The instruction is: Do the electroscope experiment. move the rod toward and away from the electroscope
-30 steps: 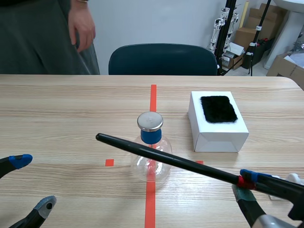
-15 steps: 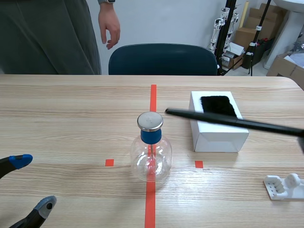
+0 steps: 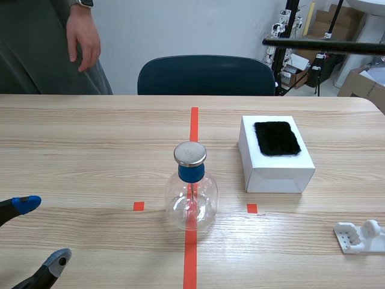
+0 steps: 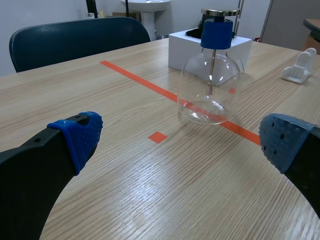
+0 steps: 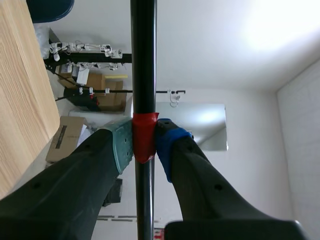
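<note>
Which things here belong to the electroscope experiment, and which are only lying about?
Belong to the job: rod, gripped by the right tool; electroscope; white box with black pad on top.
Only lying about: white holder; chair.

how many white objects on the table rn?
2. A white box with a black pad on top, right of the electroscope; a small white stand by the table's near right edge. None seem hidden.

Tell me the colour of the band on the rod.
Red; the band on the black rod shows best in the right wrist view.
</note>
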